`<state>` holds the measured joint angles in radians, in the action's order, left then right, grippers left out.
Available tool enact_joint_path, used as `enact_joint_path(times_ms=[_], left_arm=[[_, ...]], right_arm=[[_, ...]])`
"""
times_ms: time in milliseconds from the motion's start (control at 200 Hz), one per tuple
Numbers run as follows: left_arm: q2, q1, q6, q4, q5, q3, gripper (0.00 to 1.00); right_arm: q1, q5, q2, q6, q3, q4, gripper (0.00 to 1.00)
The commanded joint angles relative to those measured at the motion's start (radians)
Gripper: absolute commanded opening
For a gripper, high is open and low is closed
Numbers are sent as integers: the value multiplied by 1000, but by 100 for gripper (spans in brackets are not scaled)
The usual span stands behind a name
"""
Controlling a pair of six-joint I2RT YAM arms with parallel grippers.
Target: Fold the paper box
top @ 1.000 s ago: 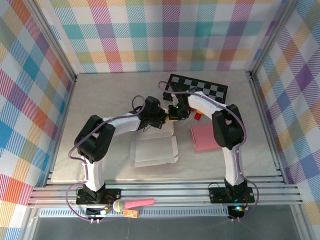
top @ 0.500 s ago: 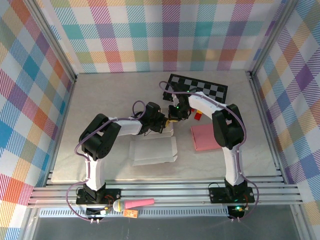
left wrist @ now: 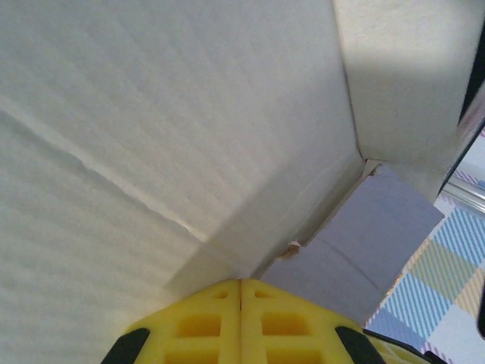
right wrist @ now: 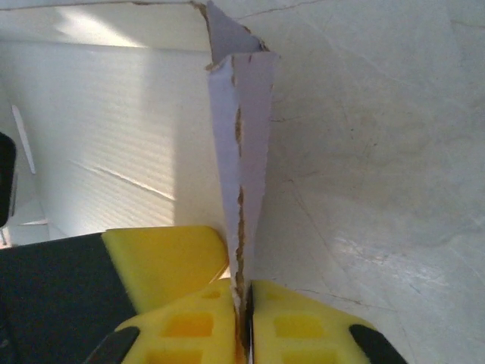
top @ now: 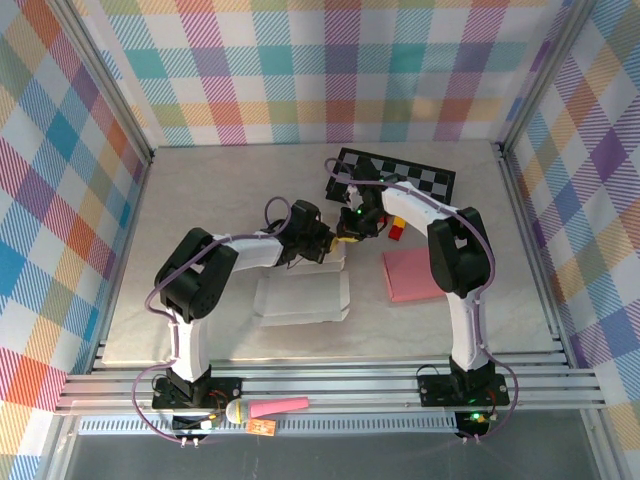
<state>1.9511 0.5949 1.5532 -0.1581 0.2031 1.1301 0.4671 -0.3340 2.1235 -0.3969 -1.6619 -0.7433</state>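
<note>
White corrugated card, the paper box (top: 300, 298), lies mostly flat just behind my fingertips. My right gripper (right wrist: 241, 296) pinches an upright flap (right wrist: 242, 136) between its yellow pads (right wrist: 170, 262). My left gripper (left wrist: 241, 287) is pressed closed with nothing visibly between, its nose against an inner crease (left wrist: 114, 182). To fold cleanly, I'd swing the flap along its score line while the left braces.

I see a pale, stone-patterned table (top: 200, 220). The white paper box (top: 300, 300) lies on it near the middle, mostly flat. To the right of the paper box lies a pink sheet (top: 412, 275). Beyond the box, to its right, a black-and-white checkered board (top: 400, 178) lies flat. A small red and yellow piece (top: 398, 232) sits nearer the box.
</note>
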Motion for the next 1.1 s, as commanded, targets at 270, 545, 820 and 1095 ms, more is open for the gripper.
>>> enact_joint_path(times_ms=[270, 545, 820, 1095], left_arm=[[-234, -86, -307, 515, -22, 151, 31], [-132, -156, -1048, 1218, -336, 412, 46], [73, -162, -1096, 1219, -377, 528, 51], [171, -158, -1136, 1213, -522, 597, 53]], right_arm=[[-10, 100, -157, -67, -13, 7, 47], [30, 184, -292, -183, 131, 78, 52], [63, 164, -269, -218, 162, 107, 52], [67, 149, -250, -217, 196, 114, 52]])
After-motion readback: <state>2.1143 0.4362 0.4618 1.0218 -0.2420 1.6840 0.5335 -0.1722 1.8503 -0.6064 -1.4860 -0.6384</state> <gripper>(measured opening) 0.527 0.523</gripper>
